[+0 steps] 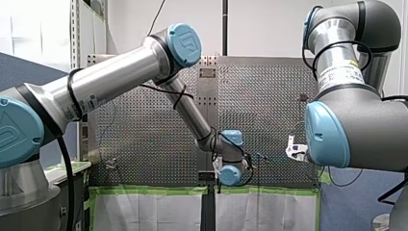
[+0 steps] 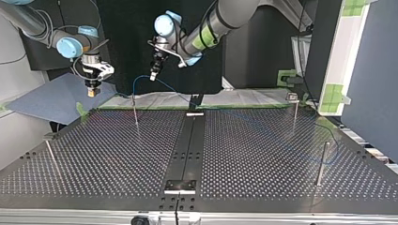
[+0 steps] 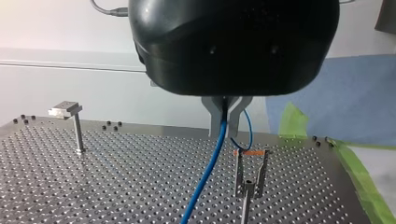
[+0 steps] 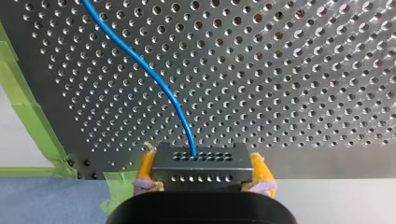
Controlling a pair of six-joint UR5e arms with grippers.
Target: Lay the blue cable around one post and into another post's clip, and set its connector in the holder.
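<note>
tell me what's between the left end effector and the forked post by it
Left wrist view: only blue cable, hanging from the left end effector beside the forked post.

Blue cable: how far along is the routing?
Done: pickup only. In hand: my left pincer pinches the thin blue cable; my right pincer clamps its grey perforated block connector. Left: cable hangs beside, not in, the forked metal clip post; connector not yet placed.

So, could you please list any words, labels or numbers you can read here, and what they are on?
None can be read outright.
White label on my right arm: printed lines, too blurred.
Sticker on my left arm: too blurred.
Blue joint cap: embossed logo, letters unclear.
</note>
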